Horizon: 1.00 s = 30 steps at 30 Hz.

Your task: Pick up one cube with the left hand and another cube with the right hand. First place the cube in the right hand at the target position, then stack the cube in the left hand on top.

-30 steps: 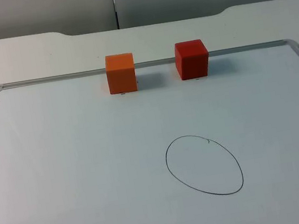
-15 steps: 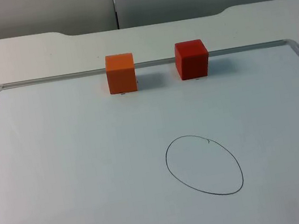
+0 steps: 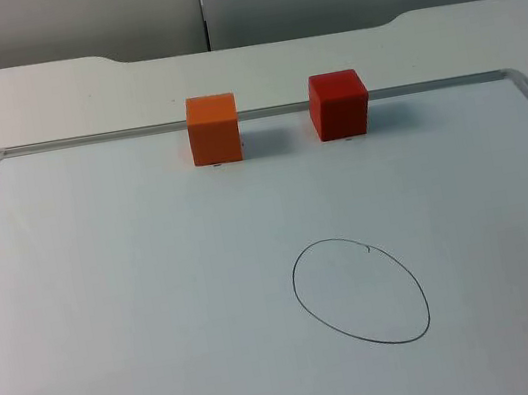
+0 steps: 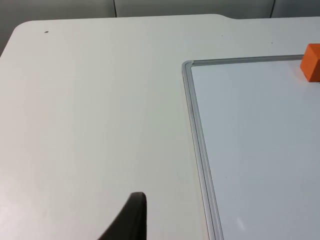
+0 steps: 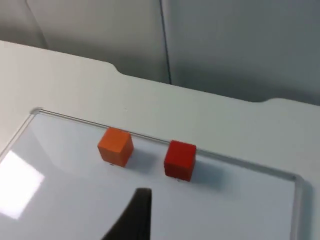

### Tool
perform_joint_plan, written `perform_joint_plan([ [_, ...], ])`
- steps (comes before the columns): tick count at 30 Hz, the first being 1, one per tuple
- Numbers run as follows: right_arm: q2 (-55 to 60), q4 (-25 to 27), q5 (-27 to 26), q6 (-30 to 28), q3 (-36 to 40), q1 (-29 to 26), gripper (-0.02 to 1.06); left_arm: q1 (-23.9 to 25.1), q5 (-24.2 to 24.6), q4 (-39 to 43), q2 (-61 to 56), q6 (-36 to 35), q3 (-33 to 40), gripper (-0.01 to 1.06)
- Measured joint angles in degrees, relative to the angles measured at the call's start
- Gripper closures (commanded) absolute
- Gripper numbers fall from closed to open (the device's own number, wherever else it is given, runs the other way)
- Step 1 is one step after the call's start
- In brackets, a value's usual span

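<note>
We've got two cubes sitting on the whiteboard (image 3: 111,314) that lies flat on the white counter (image 3: 45,97): the orange cube (image 3: 213,129) and the red cube (image 3: 339,104), both upright, side by side but apart, tight against the board's far edge. Being cubes, they have no long axis; the orange one faces us nearly square, the red one is turned a touch. Nearer our side of the board we see a hand-drawn oval (image 3: 361,291), with nothing inside it. The left claw (image 4: 131,220) hangs over bare counter beside the board's left frame, well short of its far-left corner. The right claw (image 5: 134,216) hovers above the board, looking at both cubes. How wide either claw stands, we cannot tell
</note>
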Motion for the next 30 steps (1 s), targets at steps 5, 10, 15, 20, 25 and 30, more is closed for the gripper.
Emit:
perform_joint_plan([
  [5, 14.2, 0.0, 0.8, 0.6, -14.7, 5.7, 0.09, 0.0, 0.0, 0.0, 0.0, 0.0, 0.0, 0.03],
  [10, 25.8, -3.4, 1.6, 8.4, -24.8, 9.4, 0.09, 0.0, 0.0, 0.0, 0.0, 0.0, 0.0, 0.03],
  [15, 36.6, -12.5, 4.8, 17.8, -30.9, 12.1, 0.09, 0.0, 0.0, 0.0, 0.0, 0.0, 0.0, 0.03],
  [20, 46.2, -15.5, 5.6, 23.2, -32.9, 13.8, 0.09, 0.0, 0.0, 0.0, 0.0, 0.0, 0.0, 0.03],
  [25, 52.7, -15.6, 4.7, 27.0, -33.0, 13.9, 0.09, 0.0, 0.0, 0.0, 0.0, 0.0, 0.0, 0.03],
  [30, 58.8, -15.8, 3.3, 28.3, -33.1, 13.9, 0.10, 0.0, 0.0, 0.0, 0.0, 0.0, 0.0, 0.03],
])
